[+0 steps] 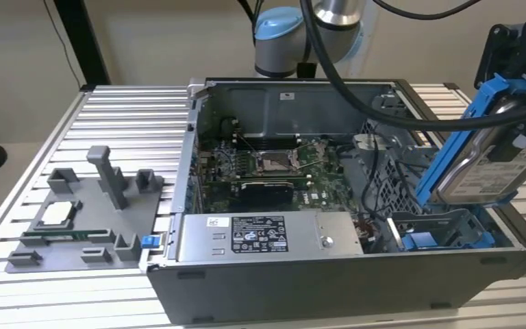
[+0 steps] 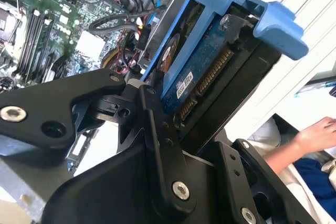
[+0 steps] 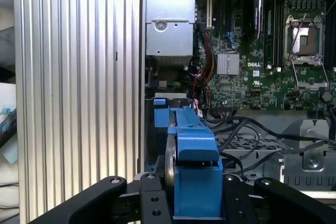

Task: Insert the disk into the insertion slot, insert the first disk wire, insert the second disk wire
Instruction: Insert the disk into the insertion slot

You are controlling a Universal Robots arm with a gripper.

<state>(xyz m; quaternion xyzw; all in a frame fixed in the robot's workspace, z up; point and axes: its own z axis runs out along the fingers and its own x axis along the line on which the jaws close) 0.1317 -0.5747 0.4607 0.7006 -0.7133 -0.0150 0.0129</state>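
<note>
The disk (image 1: pixel 487 161), silver with a white label and clipped in a bright blue frame, hangs tilted on edge over the open computer case's near corner at the exterior view's right. My gripper (image 1: pixel 522 120) is shut on the disk, its black fingers (image 3: pixel 149 200) pressing both sides of the blue frame (image 3: pixel 193 153). In the second wrist view the disk (image 2: pixel 210 61) shows its circuit-board side and connector edge. The insertion slot (image 1: pixel 438 229), a grey bay with blue pieces at its mouth, lies just below the disk. Black cables (image 3: pixel 247 129) lie loose beside the bay.
A grey power supply box (image 1: pixel 254 236) sits along the case's near wall, beside the slot. The motherboard (image 1: pixel 263 171) with its processor socket fills the case floor. A grey fixture (image 1: pixel 80 219) stands on the ribbed table at the exterior view's left. A person's hand (image 2: pixel 315 129) is beyond the table.
</note>
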